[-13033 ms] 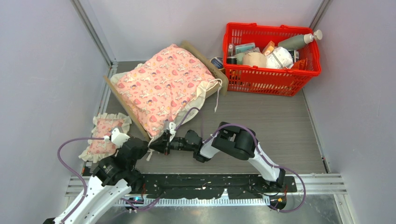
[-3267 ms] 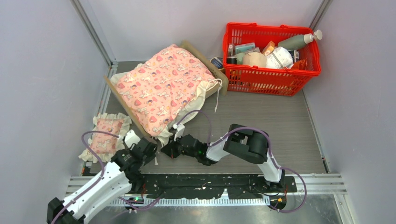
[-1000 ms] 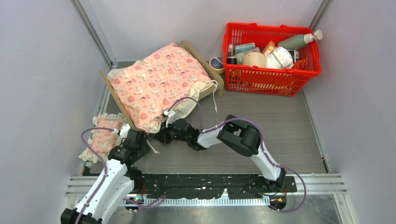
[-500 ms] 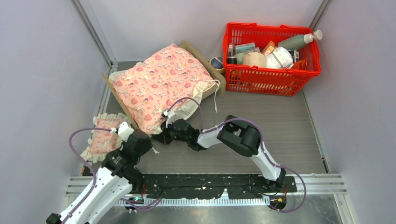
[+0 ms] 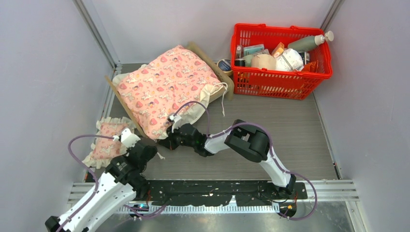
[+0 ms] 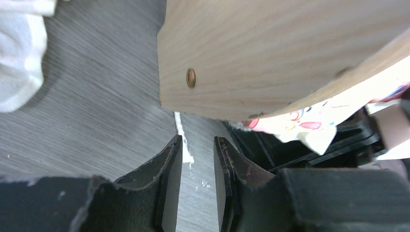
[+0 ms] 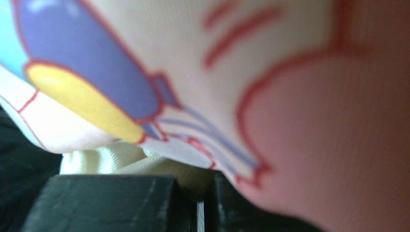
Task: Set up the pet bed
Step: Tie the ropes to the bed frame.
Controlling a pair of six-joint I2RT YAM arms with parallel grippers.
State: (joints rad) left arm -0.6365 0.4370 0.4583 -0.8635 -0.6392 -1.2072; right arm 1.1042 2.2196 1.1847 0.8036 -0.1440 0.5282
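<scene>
Toward the rear left of the tabletop (image 5: pixel 270 135) sits the pet bed (image 5: pixel 211 62), its long axis running diagonally from near-left to far-right. Its far end board stands just beside the red basket (image 5: pixel 285 77). A pink patterned blanket (image 5: pixel 167 89) covers it. Labels on the bottles and packets in the basket are too small to read. The left tool (image 6: pixel 197 145) has its jaws slightly parted with nothing between them, near the corner of the bed's near end board. The right tool (image 5: pixel 163 143) is clamped on the blanket's near edge. A frilled pillow (image 5: pixel 107 145) lies just left of the bed's near end.
</scene>
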